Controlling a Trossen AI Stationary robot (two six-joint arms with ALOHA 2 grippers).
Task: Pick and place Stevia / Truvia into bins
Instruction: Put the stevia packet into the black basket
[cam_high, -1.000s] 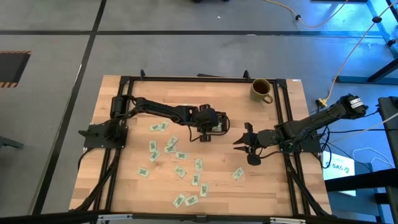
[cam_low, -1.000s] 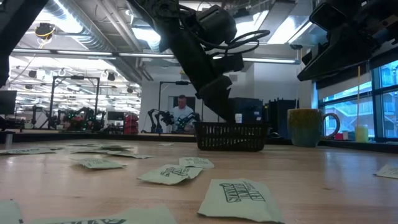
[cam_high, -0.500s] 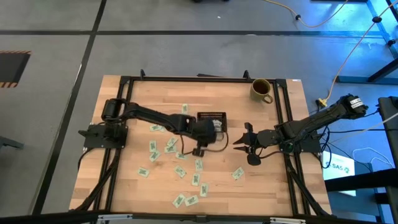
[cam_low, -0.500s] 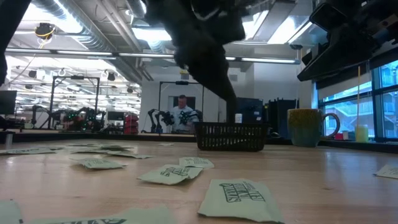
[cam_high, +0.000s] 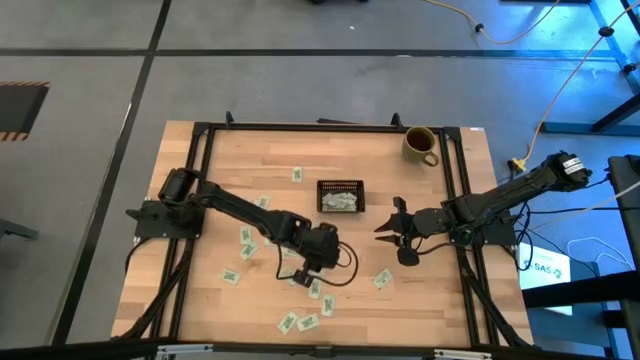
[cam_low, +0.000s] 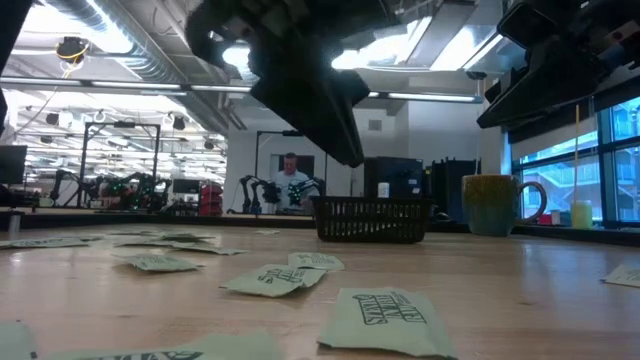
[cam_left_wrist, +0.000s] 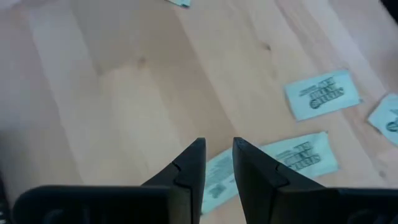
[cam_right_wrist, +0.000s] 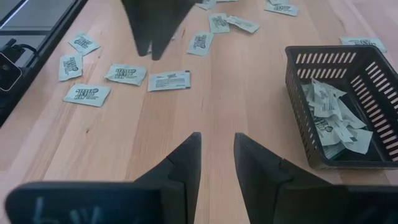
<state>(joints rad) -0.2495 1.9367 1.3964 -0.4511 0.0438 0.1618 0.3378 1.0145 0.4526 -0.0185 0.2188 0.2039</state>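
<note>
Left gripper (cam_high: 309, 268) hangs low over the middle of the tabletop (cam_high: 215, 160), among the scattered Stevia packets (cam_high: 303, 322). In the left wrist view its two dark fingers (cam_left_wrist: 189, 168) stand a narrow gap apart with nothing between them, and one packet (cam_left_wrist: 273, 163) lies flat on the wood just past their tips, partly hidden behind them. A second packet (cam_left_wrist: 322, 94) lies near it, apart from the first. From above, the left arm reaches out from its base at the tabletop's left side toward the loose packets in the centre.

Right gripper (cam_high: 389, 229) sits off to the right of centre, clear of the packets, fingers spread apart and holding nothing. In its own wrist view the fingers (cam_right_wrist: 181, 163) point across bare wood toward the left arm, with the black bin (cam_right_wrist: 297, 96) to one side.

That bin (cam_high: 339, 185) stands behind the left gripper, toward the far side of the tabletop, and already holds a small heap of packets (cam_right_wrist: 333, 123). From table height it shows as a slotted dark basket (cam_low: 372, 219) with packets lying flat in front of it. One lone packet (cam_high: 297, 174) lies just left of the bin, another (cam_high: 383, 279) lies near the right gripper, and the rest are strewn over the near left half. An olive mug (cam_high: 421, 145) stands at the far right corner.
</note>
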